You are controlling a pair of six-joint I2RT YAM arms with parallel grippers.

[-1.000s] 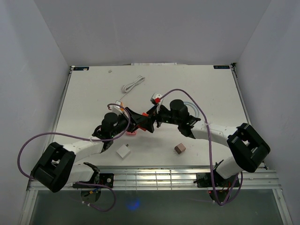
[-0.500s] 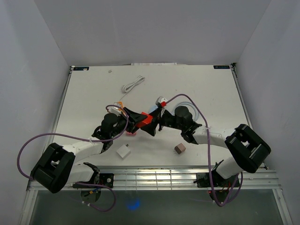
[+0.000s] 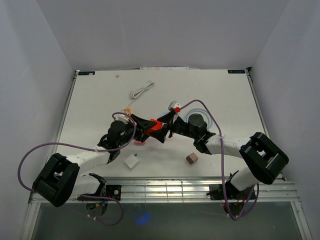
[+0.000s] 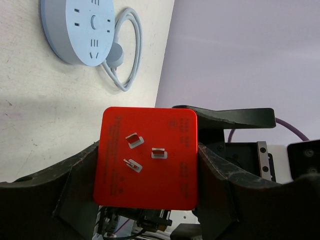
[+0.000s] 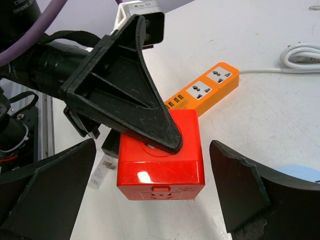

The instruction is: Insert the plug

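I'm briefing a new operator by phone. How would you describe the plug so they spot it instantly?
Start at the white table and go to its middle. The left tool clamps a red cube there. Unlike the long orange power strip nearby, it is boxy, with three metal prongs on one face.

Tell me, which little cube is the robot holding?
The red cube, clamped in the left end effector. The white cube and the brown cube lie loose on the table.

Fine print on red plug [image 4: 146, 165] face; too small to read.
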